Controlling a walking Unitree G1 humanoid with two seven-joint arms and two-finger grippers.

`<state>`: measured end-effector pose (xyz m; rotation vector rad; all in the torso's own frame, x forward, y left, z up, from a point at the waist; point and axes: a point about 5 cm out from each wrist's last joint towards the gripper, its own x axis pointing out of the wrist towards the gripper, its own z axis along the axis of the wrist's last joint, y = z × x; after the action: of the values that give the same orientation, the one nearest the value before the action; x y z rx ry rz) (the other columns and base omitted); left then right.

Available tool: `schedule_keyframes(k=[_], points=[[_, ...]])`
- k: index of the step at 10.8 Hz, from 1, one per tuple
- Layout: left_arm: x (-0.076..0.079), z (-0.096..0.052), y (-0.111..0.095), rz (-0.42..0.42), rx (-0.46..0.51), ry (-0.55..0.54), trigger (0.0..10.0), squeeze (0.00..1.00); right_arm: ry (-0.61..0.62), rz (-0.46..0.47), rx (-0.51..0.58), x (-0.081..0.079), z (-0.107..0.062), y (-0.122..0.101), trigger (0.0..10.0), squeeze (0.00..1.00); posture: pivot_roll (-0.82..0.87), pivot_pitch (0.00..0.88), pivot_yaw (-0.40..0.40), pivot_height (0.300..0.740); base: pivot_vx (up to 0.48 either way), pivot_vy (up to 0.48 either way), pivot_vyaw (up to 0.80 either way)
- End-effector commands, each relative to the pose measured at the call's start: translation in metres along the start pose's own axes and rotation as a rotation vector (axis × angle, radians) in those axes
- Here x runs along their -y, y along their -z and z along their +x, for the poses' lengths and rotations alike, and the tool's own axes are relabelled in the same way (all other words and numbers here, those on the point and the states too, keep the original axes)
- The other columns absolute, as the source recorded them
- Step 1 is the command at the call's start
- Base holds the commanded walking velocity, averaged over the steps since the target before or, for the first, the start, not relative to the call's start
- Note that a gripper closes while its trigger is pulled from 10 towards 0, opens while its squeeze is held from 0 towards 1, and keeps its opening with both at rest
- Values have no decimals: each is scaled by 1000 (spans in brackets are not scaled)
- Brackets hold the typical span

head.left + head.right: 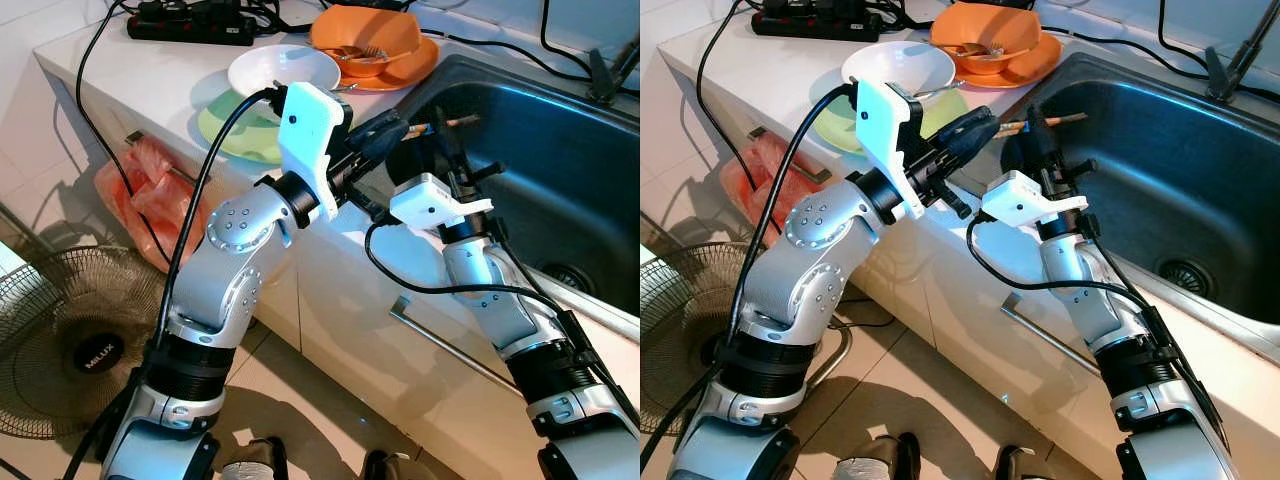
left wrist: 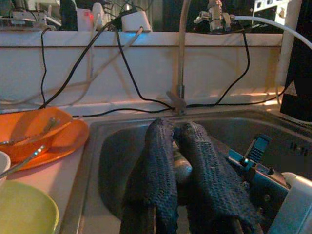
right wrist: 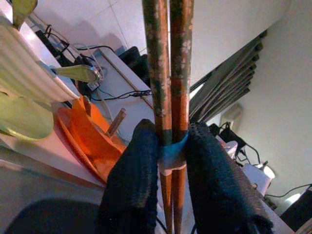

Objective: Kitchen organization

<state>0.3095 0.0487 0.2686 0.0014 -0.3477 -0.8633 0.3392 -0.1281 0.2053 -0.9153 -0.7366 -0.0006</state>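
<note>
Chopsticks, two worn brown wooden ones banded in blue [image 3: 169, 97], sit clamped in our right gripper [image 3: 170, 161] and may slip while our left gripper [image 2: 178, 161], also clamped on them, tugs.

Head cameras high, angled down at sink [image 1: 560, 170] edge (shared); wrist cameras close behind hands.

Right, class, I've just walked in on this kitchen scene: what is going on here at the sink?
The robot stands at the counter beside the steel sink. Its right gripper is shut on a pair of brown chopsticks bound by a blue band, held at the sink's edge. The left gripper reaches in beside it, fingers closed around the same chopsticks. On the counter sit a white bowl, a green plate and an orange bowl on an orange plate.
</note>
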Motion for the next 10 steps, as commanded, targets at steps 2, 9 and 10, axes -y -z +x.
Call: schedule_keyframes(k=[2,9,10], points=[[-1,1,2,22,-21,-13,10000,1000,12,1,-4,1,-2,2,0,0,75,159,35,740,0,0,0],[-5,0,-4,54,-2,-36,10000,1000,17,2,-14,0,-2,3,0,0,80,154,35,740,0,0,0],[-1,-1,-9,51,32,-5,10000,1000,16,4,-19,0,-2,4,0,0,80,154,35,740,0,0,0]])
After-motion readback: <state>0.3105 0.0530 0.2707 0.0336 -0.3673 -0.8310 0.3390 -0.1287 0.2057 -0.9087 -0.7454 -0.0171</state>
